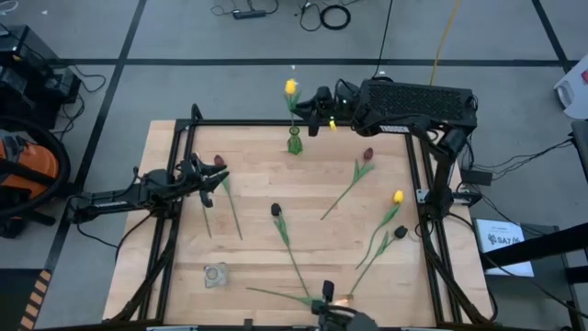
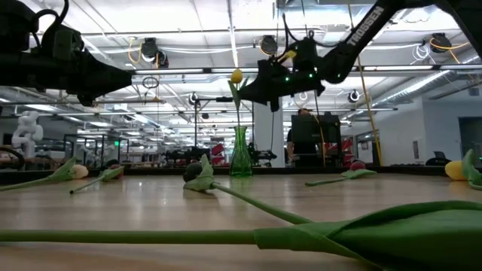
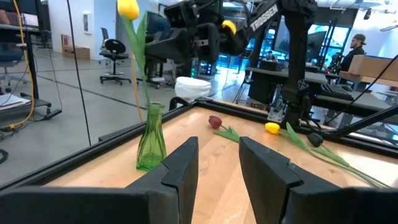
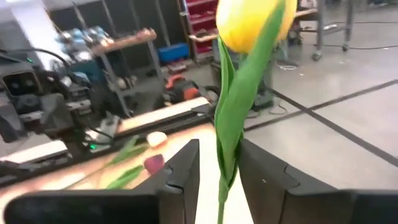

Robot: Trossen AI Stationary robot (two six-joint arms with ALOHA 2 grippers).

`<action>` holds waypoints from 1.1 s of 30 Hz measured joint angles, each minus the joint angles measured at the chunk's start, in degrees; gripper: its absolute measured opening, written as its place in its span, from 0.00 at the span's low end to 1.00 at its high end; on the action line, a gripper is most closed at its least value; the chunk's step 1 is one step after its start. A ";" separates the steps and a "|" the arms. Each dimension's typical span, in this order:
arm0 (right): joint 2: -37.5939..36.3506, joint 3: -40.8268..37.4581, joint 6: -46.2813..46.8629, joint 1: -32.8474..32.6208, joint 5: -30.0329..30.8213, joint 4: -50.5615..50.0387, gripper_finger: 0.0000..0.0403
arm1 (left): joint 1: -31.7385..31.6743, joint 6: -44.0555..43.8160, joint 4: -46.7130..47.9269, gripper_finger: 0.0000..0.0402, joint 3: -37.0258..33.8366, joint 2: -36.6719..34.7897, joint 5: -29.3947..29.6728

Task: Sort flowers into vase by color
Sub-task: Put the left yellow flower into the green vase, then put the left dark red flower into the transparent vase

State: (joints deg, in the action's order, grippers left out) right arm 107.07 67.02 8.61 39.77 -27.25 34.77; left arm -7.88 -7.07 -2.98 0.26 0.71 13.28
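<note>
Wooden surface (image 1: 257,230) carries loose flowers (image 1: 280,225) lying flat, with a green vase (image 1: 294,142) at its far edge holding a yellow tulip (image 1: 290,87) upright. Right tool (image 1: 317,112) hangs just beside that tulip's stem, fingers parted around it in the wrist view, not clamping. Left tool (image 1: 216,179) hovers over the surface's left side, fingers apart, holding nothing.

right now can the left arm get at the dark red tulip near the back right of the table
Probably not easily. The left pincer hovers at the table's left side, while the dark red tulip lies far across, near the right arm. Nothing lies between them except bare table, but the reach looks long.
</note>
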 joint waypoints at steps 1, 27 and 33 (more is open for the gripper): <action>-1.26 0.00 -0.95 -0.01 1.15 -2.51 0.26 | 0.02 0.00 0.00 0.31 0.00 0.02 0.00; -29.79 0.01 32.47 -16.02 34.16 -67.89 0.11 | 0.00 0.02 0.00 0.31 0.00 0.00 0.02; -29.79 0.02 45.75 -20.05 34.91 -76.73 0.11 | 0.00 0.02 0.00 0.31 0.02 0.00 0.02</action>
State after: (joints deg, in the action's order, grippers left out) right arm 77.28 67.04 54.36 19.72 7.66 -41.96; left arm -7.88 -7.05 -2.98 0.27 0.71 13.30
